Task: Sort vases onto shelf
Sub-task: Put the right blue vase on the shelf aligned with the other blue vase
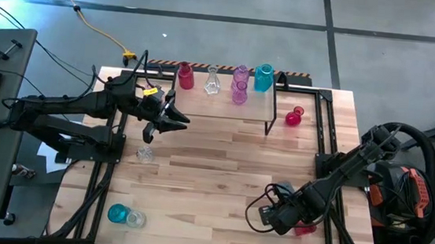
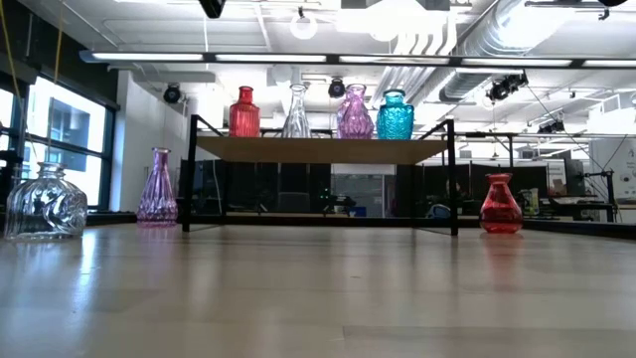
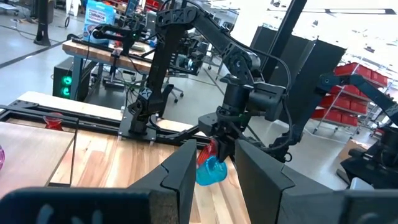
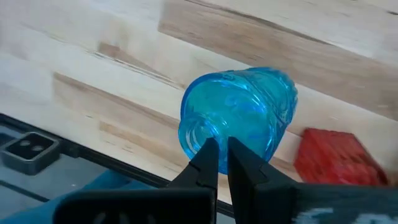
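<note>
From above, the right arm hides the blue vase (image 4: 236,115); the red vase (image 4: 336,158) beside it is cut off and blurred.

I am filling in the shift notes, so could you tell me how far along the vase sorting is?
Done: five vases stand on the shelf, red, clear, two purple and teal. In hand: the right gripper is shut on the rim of a blue vase near the table's front right; the left gripper hovers by the shelf, holding nothing. Left: several vases on the table, including a red one beside the shelf.

Shelf (image 2: 320,149): red, clear, two purple, teal vases atop. Table (image 2: 318,298): clear jar, purple vase, red vase.
</note>
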`<state>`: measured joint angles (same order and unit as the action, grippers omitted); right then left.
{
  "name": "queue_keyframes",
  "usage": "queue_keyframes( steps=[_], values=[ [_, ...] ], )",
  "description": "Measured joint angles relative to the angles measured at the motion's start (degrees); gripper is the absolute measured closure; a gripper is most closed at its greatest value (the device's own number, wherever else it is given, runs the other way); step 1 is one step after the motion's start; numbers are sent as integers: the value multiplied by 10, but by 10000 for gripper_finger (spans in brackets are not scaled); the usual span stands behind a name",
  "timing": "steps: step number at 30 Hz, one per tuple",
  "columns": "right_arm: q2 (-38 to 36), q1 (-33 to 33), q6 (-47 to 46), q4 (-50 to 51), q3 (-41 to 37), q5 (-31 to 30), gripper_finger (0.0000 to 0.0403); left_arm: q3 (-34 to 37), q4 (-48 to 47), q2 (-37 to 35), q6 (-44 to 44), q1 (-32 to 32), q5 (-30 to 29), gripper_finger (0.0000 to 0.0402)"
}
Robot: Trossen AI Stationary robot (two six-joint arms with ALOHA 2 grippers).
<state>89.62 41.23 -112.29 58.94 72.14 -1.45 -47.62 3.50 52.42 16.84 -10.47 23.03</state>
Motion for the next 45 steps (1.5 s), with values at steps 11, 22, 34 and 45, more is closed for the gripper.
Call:
queue_keyframes(
  steps=[11, 22, 34, 45],
  values=[
    [0, 0, -27, -37, 0, -46, 403, 0, -2, 0, 0, 0, 0, 298],
    [-8, -4, -34, -57, 0, -79, 403, 0, -6, 0, 0, 0, 0, 298],
    [-73, -47, 6, -46, 0, -147, 403, 0, -6, 0, 1, 0, 0, 298],
    [-107, -108, 69, -40, 0, -150, 403, 0, -7, 0, 0, 0, 0, 298]
  ],
)
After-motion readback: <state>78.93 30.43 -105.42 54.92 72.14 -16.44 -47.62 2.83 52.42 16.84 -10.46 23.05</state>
